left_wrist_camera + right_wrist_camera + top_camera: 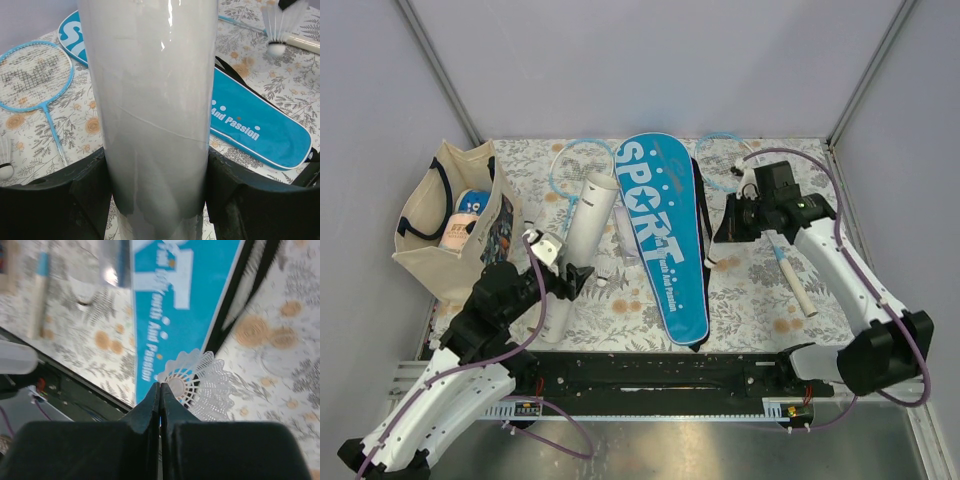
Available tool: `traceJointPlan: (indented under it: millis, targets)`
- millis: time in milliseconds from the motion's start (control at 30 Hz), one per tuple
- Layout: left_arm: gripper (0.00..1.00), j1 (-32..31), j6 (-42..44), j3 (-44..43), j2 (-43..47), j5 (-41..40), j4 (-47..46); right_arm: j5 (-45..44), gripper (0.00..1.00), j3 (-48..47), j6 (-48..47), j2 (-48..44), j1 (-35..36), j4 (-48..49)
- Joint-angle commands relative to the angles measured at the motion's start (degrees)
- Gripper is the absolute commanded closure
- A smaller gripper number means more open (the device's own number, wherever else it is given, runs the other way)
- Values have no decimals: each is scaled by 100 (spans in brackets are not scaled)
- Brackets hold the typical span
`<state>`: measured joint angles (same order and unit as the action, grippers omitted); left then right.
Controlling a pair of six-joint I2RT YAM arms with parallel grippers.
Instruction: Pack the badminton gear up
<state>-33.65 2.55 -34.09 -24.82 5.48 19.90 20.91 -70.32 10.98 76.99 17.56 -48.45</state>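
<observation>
Jaws of the right gripper (160, 386) are shut tight at the rim of a shuttlecock (200, 390) beside the blue cover (175, 300) — pinched or missed, I cannot tell. On the left gripper (157, 185) they hug the white tube (155, 90). That thin rim could slip out — then it drops.

The worktop (760, 290), covered in a flowered cloth, carries a blue racket cover (665, 240) lying lengthwise in the middle. A long white tube (588, 215) is held up just left of it, with a shuttlecock (606, 272) between them. One blue racket (572, 168) lies at the back left, a second racket (800, 295) to the right. A cloth bag (435, 250) stands at the left edge.
</observation>
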Motion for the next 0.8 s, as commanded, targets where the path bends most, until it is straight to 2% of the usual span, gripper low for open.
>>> traceJointPlan:
  millis: [0,200,367,467,567,767]
  targets:
    - [56,-10,9,-10,-111,296,-487,529,100,-288,913,-667,63,1159]
    - [56,-10,106,139,-155,796,-627,414,100,-718,1433,-1054,633,2268]
    - [57,-10,290,174,-234,1087,-786,160,100,-1465,1529,-1037,1240,2550]
    - [57,-10,465,157,-304,1525,-786,72,100,-1703,1574,-1028,1416,2673]
    - [58,-10,650,253,-348,1965,-917,106,100,-1748,1565,-1037,1504,2796]
    - [60,-10,800,253,-480,2124,-1041,501,100,-1468,1696,-1098,1715,3103]
